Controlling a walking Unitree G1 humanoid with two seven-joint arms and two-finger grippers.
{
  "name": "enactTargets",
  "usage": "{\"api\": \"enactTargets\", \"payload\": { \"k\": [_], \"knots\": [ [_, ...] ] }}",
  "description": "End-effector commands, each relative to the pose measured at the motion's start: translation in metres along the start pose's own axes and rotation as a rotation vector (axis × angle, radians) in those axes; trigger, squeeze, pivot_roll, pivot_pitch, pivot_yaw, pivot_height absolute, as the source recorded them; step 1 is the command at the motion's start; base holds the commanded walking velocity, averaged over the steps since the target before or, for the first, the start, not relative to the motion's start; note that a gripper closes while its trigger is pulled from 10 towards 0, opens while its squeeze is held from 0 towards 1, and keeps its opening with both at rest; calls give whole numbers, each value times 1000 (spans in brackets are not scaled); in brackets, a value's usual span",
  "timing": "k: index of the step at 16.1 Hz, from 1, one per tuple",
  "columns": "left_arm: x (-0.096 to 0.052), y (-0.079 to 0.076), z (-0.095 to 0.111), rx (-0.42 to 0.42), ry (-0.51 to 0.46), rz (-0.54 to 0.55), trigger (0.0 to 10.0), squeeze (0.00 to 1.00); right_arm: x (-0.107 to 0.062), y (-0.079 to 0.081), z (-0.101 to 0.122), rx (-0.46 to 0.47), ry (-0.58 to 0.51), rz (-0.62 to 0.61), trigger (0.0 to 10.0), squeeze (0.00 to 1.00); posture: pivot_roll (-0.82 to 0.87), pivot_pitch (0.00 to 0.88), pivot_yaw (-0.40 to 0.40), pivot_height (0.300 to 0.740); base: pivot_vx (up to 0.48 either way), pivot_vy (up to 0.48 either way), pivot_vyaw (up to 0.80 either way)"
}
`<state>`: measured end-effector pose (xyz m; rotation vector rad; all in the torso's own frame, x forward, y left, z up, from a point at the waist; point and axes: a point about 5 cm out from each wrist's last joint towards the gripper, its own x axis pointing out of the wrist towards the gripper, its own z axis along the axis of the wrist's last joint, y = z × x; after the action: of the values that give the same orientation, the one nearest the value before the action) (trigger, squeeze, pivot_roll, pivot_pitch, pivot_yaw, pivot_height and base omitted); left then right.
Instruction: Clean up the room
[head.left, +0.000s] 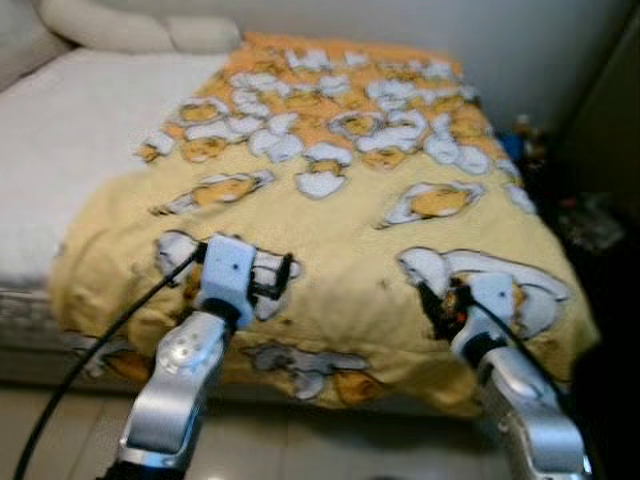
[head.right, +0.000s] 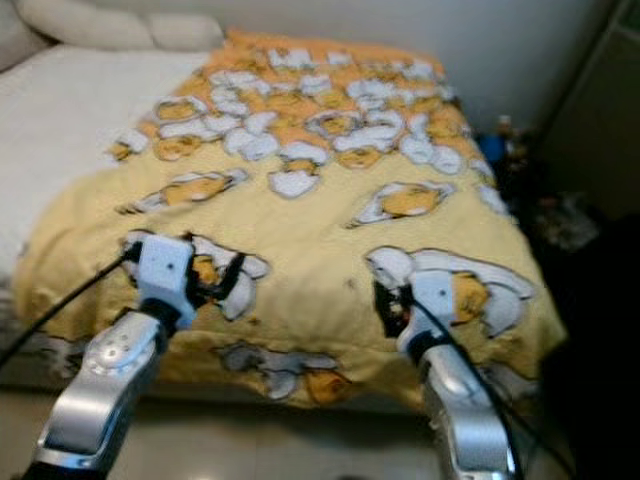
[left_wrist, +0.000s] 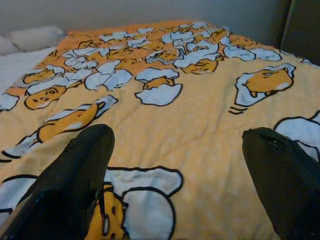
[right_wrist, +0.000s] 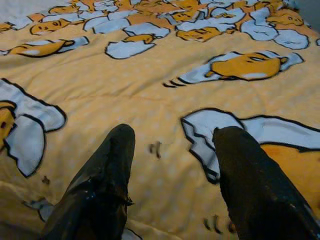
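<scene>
Already the yellow blanket (head.left: 330, 250) lies spread over most of the bed, reaching from the orange, egg-patterned stretch at the upper middle of the frame down to the foot edge at the lower middle, where it drapes over the side; judging by that, the bed-making part of the tidying looks largely done, with smoothing left to do. At the upper left of the frame a strip of white mattress (head.left: 70, 150) stays uncovered beside the blanket's left border, and pale pillows (head.left: 130, 30) sit at the head, so pulling the blanket leftward may be what remains. Low at the left, the left gripper (left_wrist: 175, 165) hovers just above the blanket near its foot edge, fingers spread wide with nothing between them. Low at the right, the right gripper (right_wrist: 172, 165) sits likewise over a white-and-yellow motif, fingers apart at a moderate gap and empty. The blanket shows soft wrinkles near both grippers, so a pinch of cloth there seems feasible. Below them a band of pale floor (head.left: 300, 440) runs along the foot of the bed, giving standing room. At the far right of the frame the space is dark and cluttered with small items (head.left: 530, 135) too blurred to identify, next to a dark cabinet side (head.left: 610, 130); that flank looks tight for stepping, and those items probably still need clearing.
</scene>
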<state>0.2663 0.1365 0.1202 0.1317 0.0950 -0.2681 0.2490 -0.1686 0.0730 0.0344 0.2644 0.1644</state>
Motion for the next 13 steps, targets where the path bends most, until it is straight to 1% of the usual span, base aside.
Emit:
{"api": "enactTargets", "payload": {
  "k": [1,8,13],
  "knots": [
    [2,-3,3,7,-7,-11,10000,0,-2,-7,3,-3,-10,-39,10000,0,-84,0,26,740,0,-480,0],
    [4,-5,3,6,-7,-25,10000,0,-5,-11,1,13,-2,-76,10000,0,-93,0,31,740,0,-480,0],
    [4,-6,2,7,-7,-30,10000,0,-6,-11,0,25,6,-84,10000,0,-94,0,29,740,0,-480,0]
  ]
}}
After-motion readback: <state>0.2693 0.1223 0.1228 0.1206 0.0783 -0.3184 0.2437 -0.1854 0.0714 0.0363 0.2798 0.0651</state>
